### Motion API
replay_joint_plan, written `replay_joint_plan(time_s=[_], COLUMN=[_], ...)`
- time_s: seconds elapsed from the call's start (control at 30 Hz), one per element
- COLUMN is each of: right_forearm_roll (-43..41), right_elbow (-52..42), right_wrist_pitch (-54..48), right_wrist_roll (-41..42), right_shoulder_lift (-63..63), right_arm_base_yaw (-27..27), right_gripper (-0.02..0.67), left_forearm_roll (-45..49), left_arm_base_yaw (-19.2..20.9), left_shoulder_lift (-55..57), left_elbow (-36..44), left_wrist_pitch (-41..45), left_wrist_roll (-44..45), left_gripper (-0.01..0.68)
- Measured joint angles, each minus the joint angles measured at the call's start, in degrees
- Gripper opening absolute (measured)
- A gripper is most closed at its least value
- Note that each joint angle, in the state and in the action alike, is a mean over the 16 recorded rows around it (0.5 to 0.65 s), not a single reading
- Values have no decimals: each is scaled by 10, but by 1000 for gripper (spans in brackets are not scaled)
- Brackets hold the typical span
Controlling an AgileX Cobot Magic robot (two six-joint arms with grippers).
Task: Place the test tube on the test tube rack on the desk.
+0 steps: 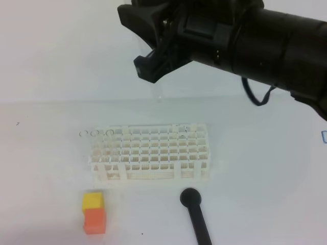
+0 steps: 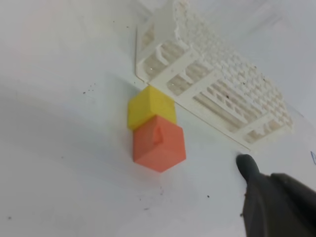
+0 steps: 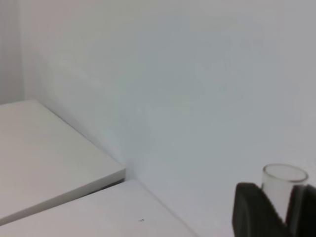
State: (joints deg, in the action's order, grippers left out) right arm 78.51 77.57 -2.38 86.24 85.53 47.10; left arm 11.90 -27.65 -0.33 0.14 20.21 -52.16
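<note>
My right gripper (image 3: 276, 210) is clamped on a clear glass test tube (image 3: 283, 187), whose round open rim stands up between my two dark fingers (image 3: 252, 207) in the right wrist view; from above, this gripper (image 1: 153, 69) hangs in the air behind the white lattice test tube rack (image 1: 150, 153), well clear of it, with the faint tube (image 1: 158, 91) reaching down below it. The rack stands on the white desk (image 1: 46, 163), with a yellow-and-orange block (image 1: 94, 212) in front of its left end and a black round-headed rod (image 1: 195, 214) in front of its right half, and a few faint round tube rims (image 1: 96, 133) show at its back left corner. My left gripper (image 2: 249, 170) sits fully closed with nothing in it, its dark tip well short of the rack, out of sight in the view from above
</note>
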Motion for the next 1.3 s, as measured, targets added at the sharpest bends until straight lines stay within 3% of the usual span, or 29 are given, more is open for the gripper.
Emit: replay_joint_plan(time_s=[0.33,0.53,0.93,1.3], right_forearm_roll=[-344,-464,-590,-578], right_elbow=[-10,-26,-45,-46], right_wrist_pitch=[25,92,297,449], right_wrist_roll=[-378,-527,-666,-660], right_shoulder_lift=[13,51,164,255], right_arm_base_yaw=[-1,3,37,67], right_gripper=[125,125,125,125], left_forearm_roll=[0,0,1,1], left_arm_base_yaw=[0,0,0,0], left_shoulder_lift=[0,0,0,0], left_elbow=[0,0,1,1], left_wrist_pitch=[0,0,-1,-1], left_wrist_roll=[0,0,0,0], left_gripper=[-1,-1,-1,-1])
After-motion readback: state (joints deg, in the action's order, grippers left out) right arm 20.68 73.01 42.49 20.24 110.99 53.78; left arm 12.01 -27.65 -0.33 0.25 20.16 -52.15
